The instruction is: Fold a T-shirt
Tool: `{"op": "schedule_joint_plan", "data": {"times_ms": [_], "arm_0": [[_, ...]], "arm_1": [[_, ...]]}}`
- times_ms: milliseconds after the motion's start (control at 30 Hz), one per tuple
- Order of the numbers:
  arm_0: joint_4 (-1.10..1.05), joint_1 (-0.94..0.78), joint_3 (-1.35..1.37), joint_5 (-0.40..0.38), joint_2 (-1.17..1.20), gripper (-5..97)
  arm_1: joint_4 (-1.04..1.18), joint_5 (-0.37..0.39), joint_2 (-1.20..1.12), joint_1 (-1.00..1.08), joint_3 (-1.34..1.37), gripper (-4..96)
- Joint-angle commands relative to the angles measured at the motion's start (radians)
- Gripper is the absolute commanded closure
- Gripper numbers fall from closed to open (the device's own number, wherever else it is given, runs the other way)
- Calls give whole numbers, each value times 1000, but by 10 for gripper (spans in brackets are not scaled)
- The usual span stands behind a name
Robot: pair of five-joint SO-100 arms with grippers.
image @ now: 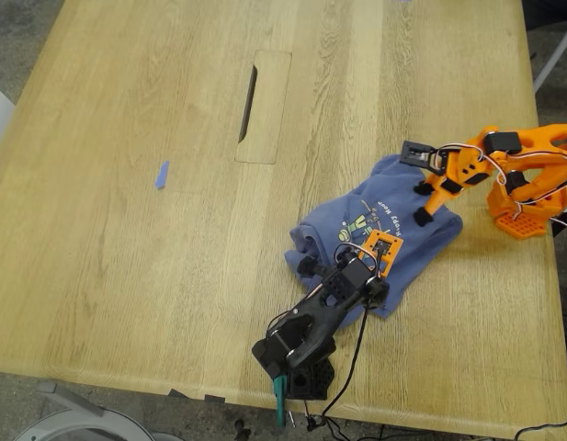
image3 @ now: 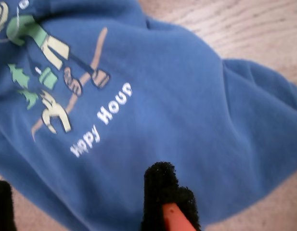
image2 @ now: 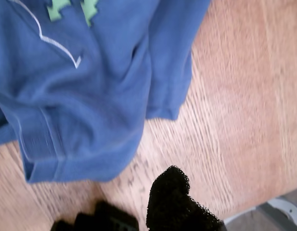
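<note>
The slate-blue T-shirt [image: 375,230] lies crumpled in a heap on the wooden table toward the exterior view's right, its cartoon print and "Happy Hour" text [image3: 102,125] facing up. My first gripper [image2: 134,214], on the black arm [image: 311,331], is open just over bare wood beside the shirt's hemmed edge [image2: 42,144], at the heap's side toward the exterior view's left [image: 311,266]. Nothing is between its fingers. My second gripper [image3: 81,202], on the orange arm [image: 485,165], hangs wide open right above the printed chest [image: 422,202]; whether its black fingertips [image3: 160,187] touch the cloth I cannot tell.
A small blue scrap of tape [image: 161,175] lies on the table [image: 127,257] at the exterior view's left. A long slot [image: 249,103] is cut into the top further back. The orange arm's base [image: 522,216] is at the exterior view's right edge, and the black arm's base [image: 297,372] sits at the front edge.
</note>
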Motion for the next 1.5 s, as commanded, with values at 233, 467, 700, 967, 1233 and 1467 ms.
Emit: {"op": "schedule_joint_plan", "data": {"times_ms": [233, 467, 700, 967, 1233, 1467], "arm_0": [[-439, -127, -26, 163, -77, 437], [-666, -190, 95, 3, -80, 789], [-905, -270, 233, -35, -135, 885], [-1052, -439, 275, -41, -245, 915], [-1111, -614, 339, -34, -275, 915], [-1120, -738, 383, -44, -273, 915]], "arm_1": [[-192, -32, -222, -67, -166, 876], [-242, -43, -426, -83, -347, 912], [-348, -37, -584, -109, -408, 912], [-457, -15, -538, -121, -186, 912], [-538, 3, -354, -115, 143, 912], [-436, 11, 15, -77, 482, 912]]}}
